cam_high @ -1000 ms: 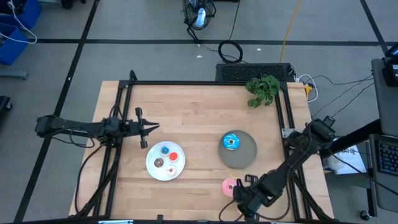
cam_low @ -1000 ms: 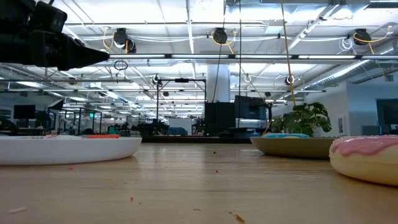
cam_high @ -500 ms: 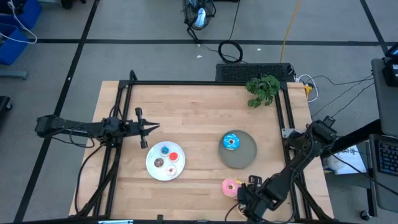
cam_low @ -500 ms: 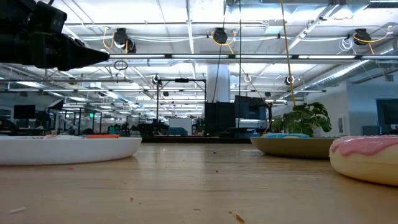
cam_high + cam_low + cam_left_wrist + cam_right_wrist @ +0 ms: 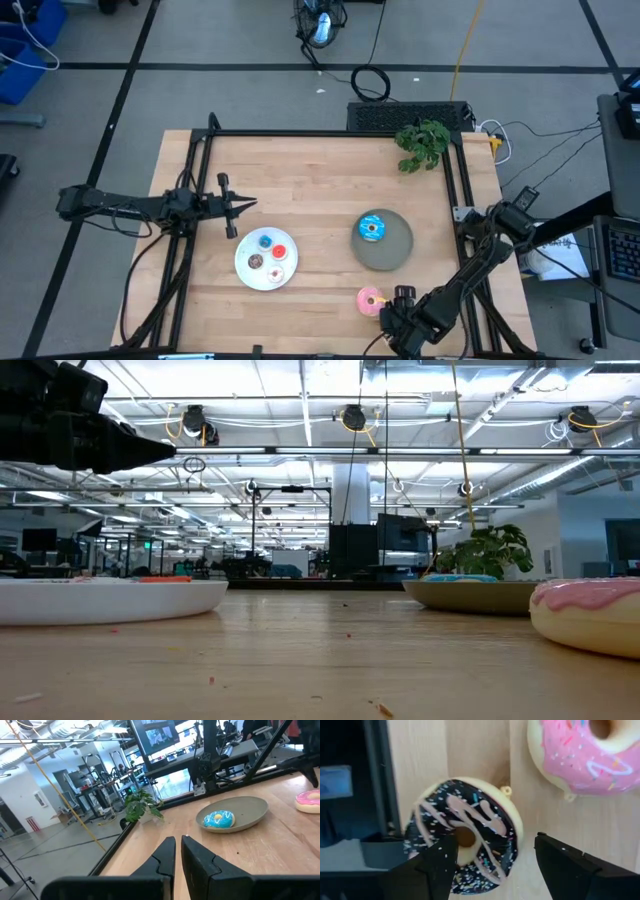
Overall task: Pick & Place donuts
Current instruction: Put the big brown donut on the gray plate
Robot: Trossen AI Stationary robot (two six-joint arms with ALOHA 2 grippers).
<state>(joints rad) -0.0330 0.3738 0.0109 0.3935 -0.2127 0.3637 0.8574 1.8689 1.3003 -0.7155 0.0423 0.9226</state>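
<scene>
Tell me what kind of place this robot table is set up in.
Most likely a robotics lab or open workshop. The wooden table stands on a grey floor marked with dark lines and strewn with cables; the low view shows rows of equipment racks under an exposed ceiling with strip lights.

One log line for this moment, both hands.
right hand: open above brown donut, near table edge | pink donut: beside it | left hand: shut, waiting

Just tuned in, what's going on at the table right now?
The right gripper hangs open over the dark brown donut at the table's near edge, beside the pink donut. A blue donut sits on the grey plate; small ones lie on the white plate. The left gripper waits shut.
</scene>
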